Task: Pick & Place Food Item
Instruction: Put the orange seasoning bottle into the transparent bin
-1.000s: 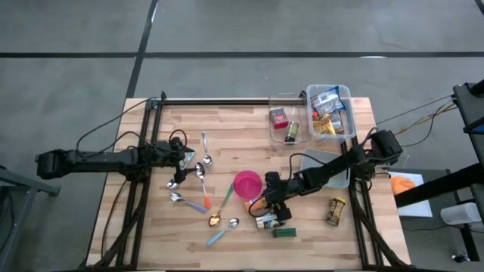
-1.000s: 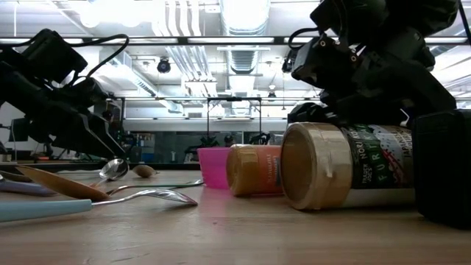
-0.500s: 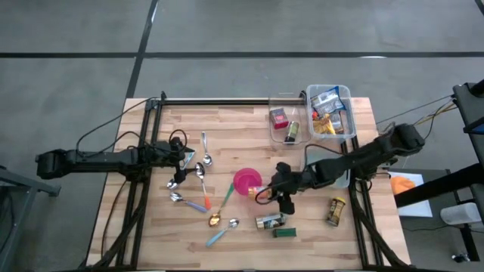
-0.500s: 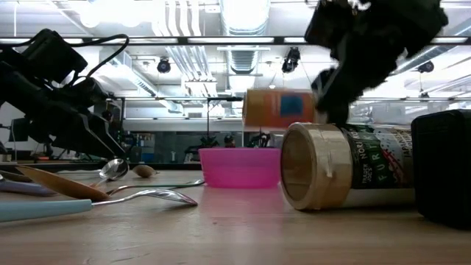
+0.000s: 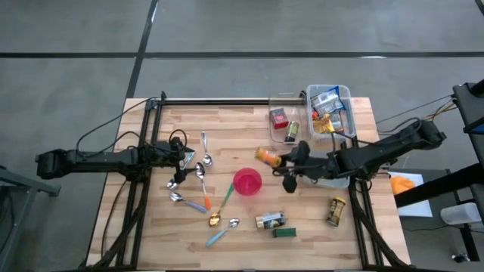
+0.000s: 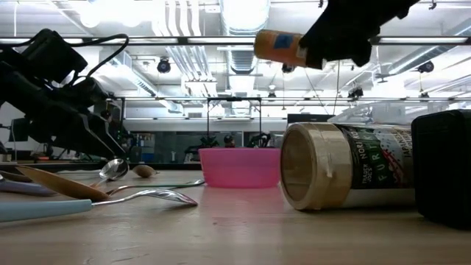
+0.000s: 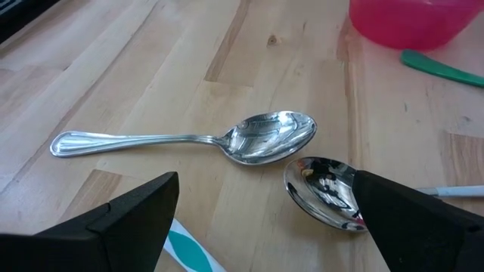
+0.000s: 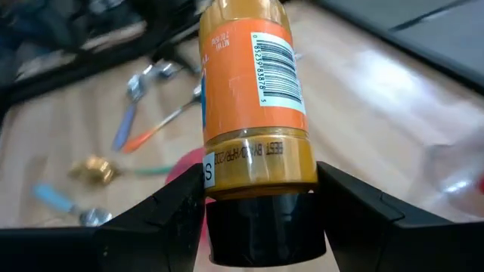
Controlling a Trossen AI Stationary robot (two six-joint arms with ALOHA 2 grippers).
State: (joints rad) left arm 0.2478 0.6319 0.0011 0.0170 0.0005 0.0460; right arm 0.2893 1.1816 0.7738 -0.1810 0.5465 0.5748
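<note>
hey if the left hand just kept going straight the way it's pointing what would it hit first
Probably the spoons. The left hand, open and low over the table, points at two metal spoons lying just ahead of its fingertips. The pink bowl sits farther along that line, though depth is hard to judge.

Robotics lab / industrial test space, not a home. Evidence: butcher-block bench (image 5: 227, 128) on a black metal frame (image 5: 215, 100), sitting on a bare grey concrete floor (image 5: 227, 30) w/ dark seam lines. Low view: open ceiling w/ long fluorescent strip lights (image 6: 243, 15), exposed ducting + hanging cables, glazed partition (image 6: 184, 129) in the bkgd. Loose cabling (image 5: 98, 132) runs along the arm mounts.
</note>
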